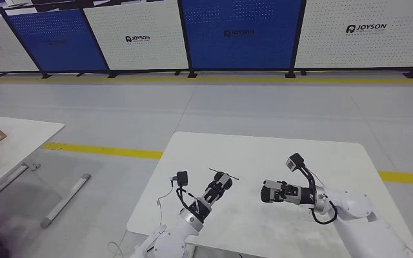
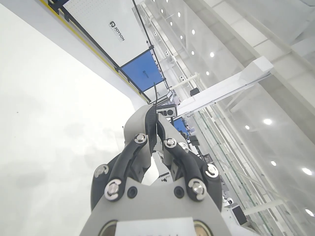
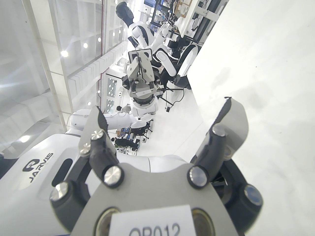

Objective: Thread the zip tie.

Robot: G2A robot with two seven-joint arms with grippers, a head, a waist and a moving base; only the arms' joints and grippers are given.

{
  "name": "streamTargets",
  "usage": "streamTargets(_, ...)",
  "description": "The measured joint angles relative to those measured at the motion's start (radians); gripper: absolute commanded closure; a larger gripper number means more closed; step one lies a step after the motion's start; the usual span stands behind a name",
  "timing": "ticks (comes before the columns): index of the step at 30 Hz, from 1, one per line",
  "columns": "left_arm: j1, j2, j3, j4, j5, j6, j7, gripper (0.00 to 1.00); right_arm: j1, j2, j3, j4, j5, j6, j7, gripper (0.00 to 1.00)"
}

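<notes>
Top view: zip tie (image 1: 215,171), a thin black strip, sits crosswise in the left gripper (image 1: 222,182), both ends poking out past the fingertips. Left wrist view: fingers (image 2: 150,120) pressed together, pinching the strip; one end stands up beyond the tips. Right gripper (image 1: 263,192) is near, facing the left one, jaws spread wide. White table (image 1: 271,151) lies under both.
</notes>
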Motion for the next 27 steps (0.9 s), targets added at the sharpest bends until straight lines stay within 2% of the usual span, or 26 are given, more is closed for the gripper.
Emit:
streamTargets(9,-0.005,0.0,-0.001,0.007,0.015,0.011,0.005,1.0,0.0,0.0,0.0,0.0,0.0,0.0,0.0,0.0)
streamTargets(13,-0.012,-0.001,0.002,0.022,0.064,0.051,0.001,1.0,0.0,0.0,0.0,0.0,0.0,0.0,0.0,0.0)
streamTargets(18,-0.02,0.003,0.007,0.043,0.174,0.131,-0.042,1.0,0.0,0.0,0.0,0.0,0.0,0.0,0.0,0.0)
streamTargets(22,-0.035,0.001,0.026,0.064,0.257,0.189,-0.044,1.0,0.0,0.0,0.0,0.0,0.0,0.0,0.0,0.0)
streamTargets(24,-0.045,-0.001,0.038,0.071,0.277,0.205,-0.046,1.0,0.0,0.0,0.0,0.0,0.0,0.0,0.0,0.0)
streamTargets(27,-0.049,-0.003,0.043,0.07,0.269,0.205,-0.04,1.0,0.0,0.0,0.0,0.0,0.0,0.0,0.0,0.0)
